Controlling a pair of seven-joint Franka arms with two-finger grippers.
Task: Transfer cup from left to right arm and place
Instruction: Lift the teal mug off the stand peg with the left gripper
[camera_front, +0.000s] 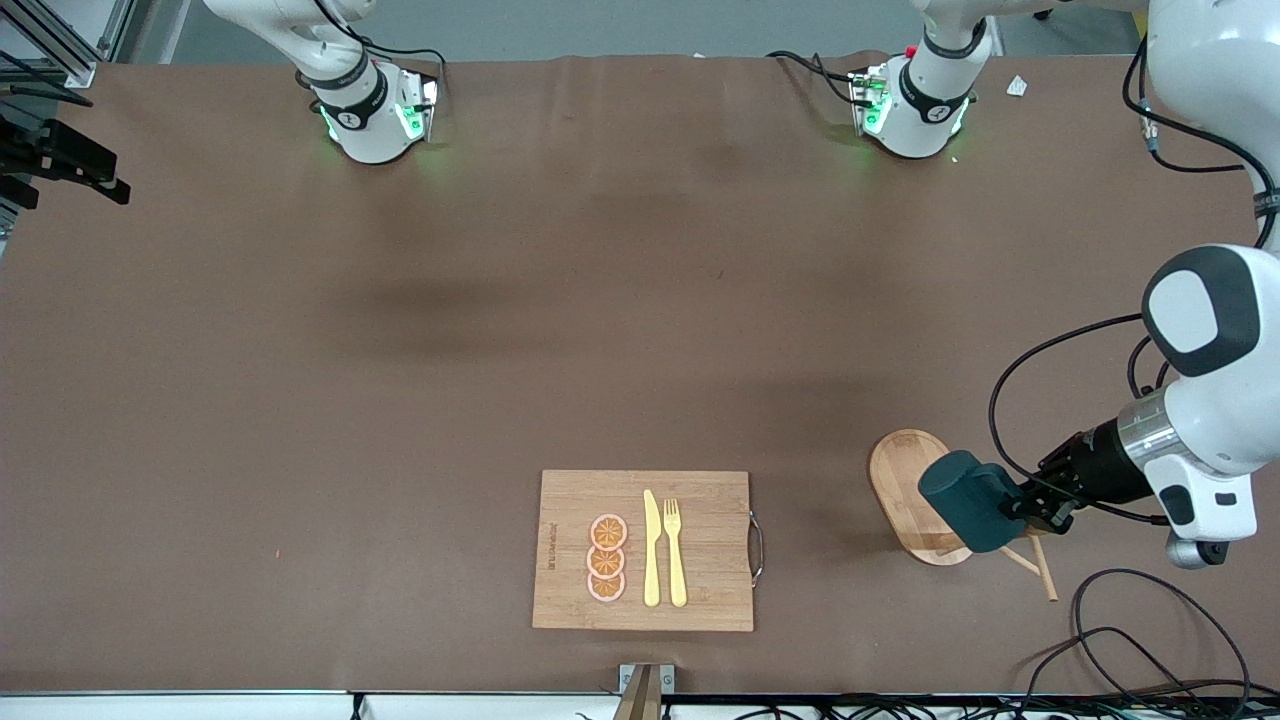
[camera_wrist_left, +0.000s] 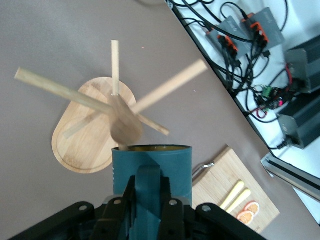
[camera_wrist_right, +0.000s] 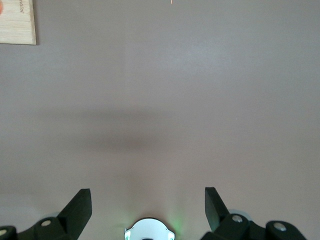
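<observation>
Front view, lower right of the frame: the left gripper (camera_front: 1022, 508) pinches the cup (camera_front: 966, 514), a dark teal mug lying on its side in the air over the wooden peg rack (camera_front: 915, 497), whose oval base rests on the desk (camera_front: 400, 400). Left wrist view: the cup (camera_wrist_left: 151, 172) sits at lower centre, clamped at its handle, its ochre mouth turned toward the rack's pegs (camera_wrist_left: 115, 107). Right wrist view: the right gripper (camera_wrist_right: 148, 206) appears at the bottom edge, fingers spread wide over bare desk; that arm waits. A cutting board (camera_front: 644, 549) with knife, fork and orange slices lies at lower centre of the front view. Step in hand, as judged: the left arm lowers the cup onto the rack. Next, the cup should settle on a peg, and the left gripper should let go
</observation>
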